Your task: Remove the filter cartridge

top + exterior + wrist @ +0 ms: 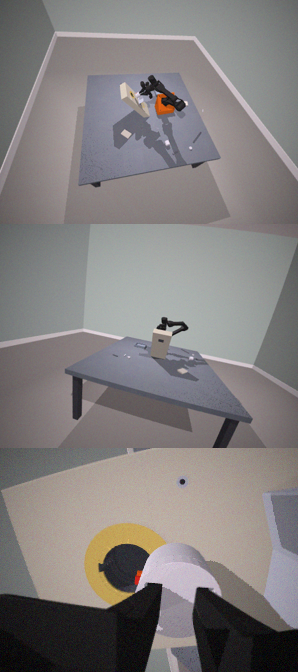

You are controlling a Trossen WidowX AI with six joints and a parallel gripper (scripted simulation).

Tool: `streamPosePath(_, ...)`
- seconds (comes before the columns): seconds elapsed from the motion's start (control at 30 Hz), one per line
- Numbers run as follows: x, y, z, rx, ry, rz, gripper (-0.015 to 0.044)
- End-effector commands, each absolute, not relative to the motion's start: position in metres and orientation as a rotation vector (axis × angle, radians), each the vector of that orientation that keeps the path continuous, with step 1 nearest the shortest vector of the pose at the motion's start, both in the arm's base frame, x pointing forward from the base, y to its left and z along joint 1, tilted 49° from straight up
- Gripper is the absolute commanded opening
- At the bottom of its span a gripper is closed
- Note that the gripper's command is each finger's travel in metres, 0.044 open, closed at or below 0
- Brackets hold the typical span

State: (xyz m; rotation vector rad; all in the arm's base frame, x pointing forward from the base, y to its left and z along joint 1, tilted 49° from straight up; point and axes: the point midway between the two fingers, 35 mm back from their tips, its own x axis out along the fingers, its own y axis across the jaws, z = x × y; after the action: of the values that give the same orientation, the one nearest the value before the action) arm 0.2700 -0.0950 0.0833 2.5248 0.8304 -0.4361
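Note:
The cream service panel [131, 102] [160, 350] [60, 513] stands upright. In the wrist view its round socket [121, 564] is dark and open inside a yellow ring [94, 555], with a small red-orange part inside. The white round cartridge [172, 555] [137, 94] is outside the socket, in front of the panel face. My gripper [177, 591] is shut on the cartridge, the fingertips at its two face slots. The tray [136, 343] lies on the table beyond the panel in the exterior view; in the top view it is mostly hidden behind the arm.
A pale blue-grey part [283, 573] [140, 100] juts from the panel beside the cartridge. The orange block [164, 110] is under the arm's base. A cream block [126, 134] [182, 371], a white cube [167, 143] [191, 358] and a dark rod [197, 137] lie on the table.

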Motion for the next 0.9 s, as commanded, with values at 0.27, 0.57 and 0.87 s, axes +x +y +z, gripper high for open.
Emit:
streamPosePath(0.27,0.250,-0.071,0.064,2.528,0.830,-0.431,0.0000)
streamPosePath(0.57,0.253,-0.075,0.067,2.526,0.832,-0.435,0.0096)
streamPosePath(0.87,0.265,-0.089,0.079,2.528,0.830,-0.431,0.0096)
